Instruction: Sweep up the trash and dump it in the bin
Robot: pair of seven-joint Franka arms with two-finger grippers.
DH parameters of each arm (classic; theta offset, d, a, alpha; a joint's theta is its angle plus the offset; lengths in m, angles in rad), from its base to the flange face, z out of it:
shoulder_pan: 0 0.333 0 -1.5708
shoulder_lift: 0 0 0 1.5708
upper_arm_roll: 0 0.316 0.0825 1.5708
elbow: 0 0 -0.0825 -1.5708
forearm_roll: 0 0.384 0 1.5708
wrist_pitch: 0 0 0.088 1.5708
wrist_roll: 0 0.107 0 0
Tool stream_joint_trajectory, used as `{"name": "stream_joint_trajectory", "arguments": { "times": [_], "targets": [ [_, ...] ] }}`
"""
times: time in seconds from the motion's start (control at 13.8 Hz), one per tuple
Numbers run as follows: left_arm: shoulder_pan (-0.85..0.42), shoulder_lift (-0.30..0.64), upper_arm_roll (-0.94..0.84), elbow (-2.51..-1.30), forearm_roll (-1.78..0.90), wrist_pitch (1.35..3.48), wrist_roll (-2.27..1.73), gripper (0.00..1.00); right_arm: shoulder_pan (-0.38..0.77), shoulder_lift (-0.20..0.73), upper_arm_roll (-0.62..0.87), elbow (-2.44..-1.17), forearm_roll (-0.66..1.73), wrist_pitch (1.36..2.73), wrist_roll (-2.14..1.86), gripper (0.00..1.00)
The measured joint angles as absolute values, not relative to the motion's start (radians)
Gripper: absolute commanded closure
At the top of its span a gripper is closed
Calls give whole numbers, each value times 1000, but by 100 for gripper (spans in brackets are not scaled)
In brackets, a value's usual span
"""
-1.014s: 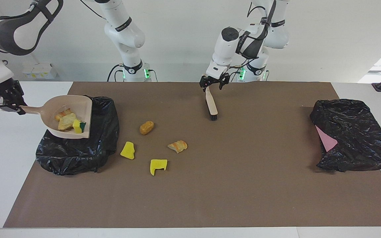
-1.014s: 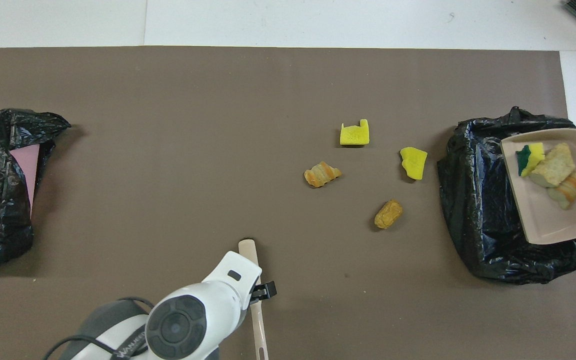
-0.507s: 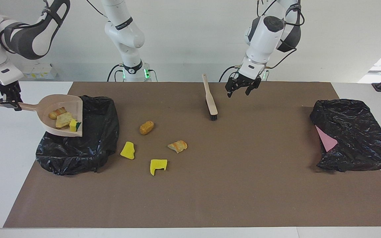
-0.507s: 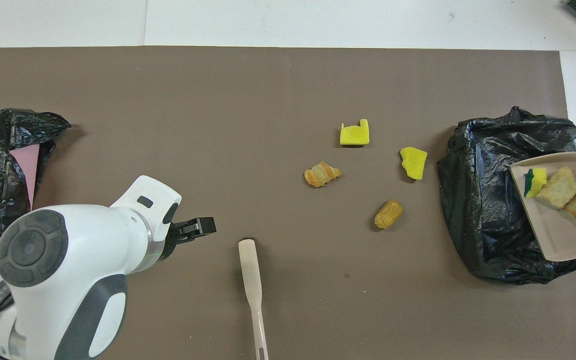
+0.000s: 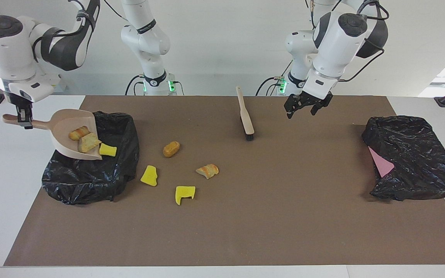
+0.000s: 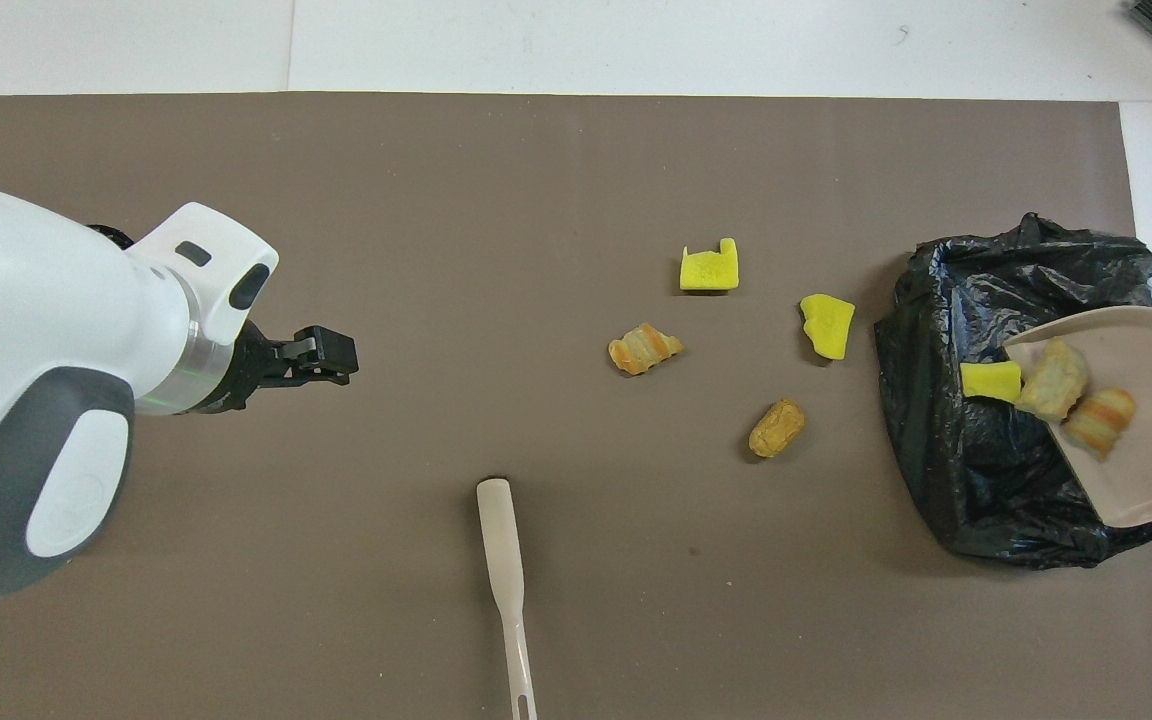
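Here the counter [image 5: 323, 231] wears a matte brown mat, and a crinkled, glossy black bag [image 5: 87, 177] lines the bin at the right arm's end; a second black bag [image 5: 415, 158] at the left arm's end shows a pink panel. No writing on any of these can be read.

The right hand [image 5: 24, 117] is clamped on the handle of the smooth beige dustpan [image 5: 66, 133], tilted mouth-down over the bin. Two tan bread-like chunks [image 5: 84, 139] lie in the pan, and a yellow sponge piece [image 5: 107, 150] sits at its lip above the bag. The overhead view cuts off the handle and the right hand, which only the facing view shows.

The left hand [image 5: 306, 107] hangs over bare mat toward the left arm's end from the brush, fingers apart, holding nothing.

The slim beige brush [image 5: 245, 116] with dark bristles lies flat mid-counter.

Four scraps rest on the mat beside the bin: a rounded brown chunk [image 5: 171, 148], a striped orange crust [image 5: 207, 170], and, farther from the robots, two porous yellow sponge bits [image 5: 149, 175], one notched [image 5: 185, 194].
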State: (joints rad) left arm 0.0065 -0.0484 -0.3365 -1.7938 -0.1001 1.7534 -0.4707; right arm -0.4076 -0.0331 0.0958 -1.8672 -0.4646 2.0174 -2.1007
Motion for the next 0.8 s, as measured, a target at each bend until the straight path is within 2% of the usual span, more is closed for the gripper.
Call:
{"name": "stream_joint_trajectory", "arguments": {
  "times": [0.36, 0.8],
  "targets": [
    [21, -39, -335, -1737, -83, 1718, -470, 0, -376, -148, 96, -1936, -648, 1999, -1966, 100],
    [32, -38, -337, -1711, -73, 1718, -467, 0, -354, -207, 108, -1932, -712, 1972, -1946, 100]
  ]
}}
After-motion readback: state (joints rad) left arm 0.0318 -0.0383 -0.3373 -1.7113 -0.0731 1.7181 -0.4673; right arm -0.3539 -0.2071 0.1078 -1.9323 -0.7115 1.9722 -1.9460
